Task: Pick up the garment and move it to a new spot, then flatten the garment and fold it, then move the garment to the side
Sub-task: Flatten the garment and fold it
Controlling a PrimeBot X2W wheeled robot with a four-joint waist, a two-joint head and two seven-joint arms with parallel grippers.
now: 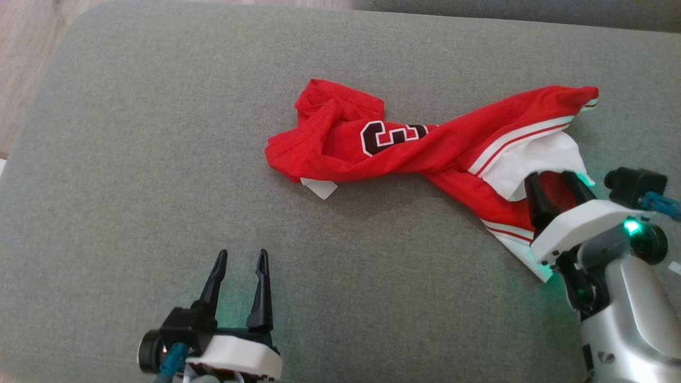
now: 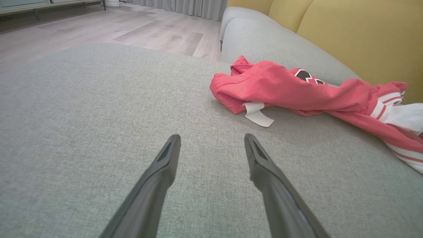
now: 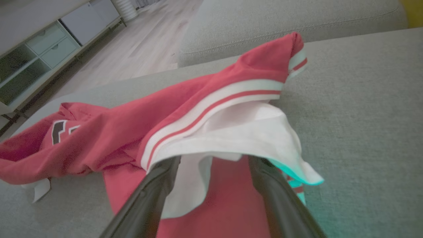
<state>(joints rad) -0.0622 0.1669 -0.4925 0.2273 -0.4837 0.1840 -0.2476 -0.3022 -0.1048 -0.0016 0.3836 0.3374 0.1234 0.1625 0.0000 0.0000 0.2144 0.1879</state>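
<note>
Right gripper (image 1: 554, 182), spread, tips beneath garment (image 1: 404, 154)

The right fingers (image 3: 155, 188) have their tips hidden under the garment (image 3: 198, 96), beneath its white flap (image 3: 251, 132). Folds hide part of its black number (image 1: 385, 137). The left wrist view's right edge cuts the garment off.

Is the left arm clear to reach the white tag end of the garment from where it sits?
Probably yes. The left gripper is open and aimed roughly toward the garment, and only bare grey cushion lies between it and the white tag; nothing blocks the path.
</note>
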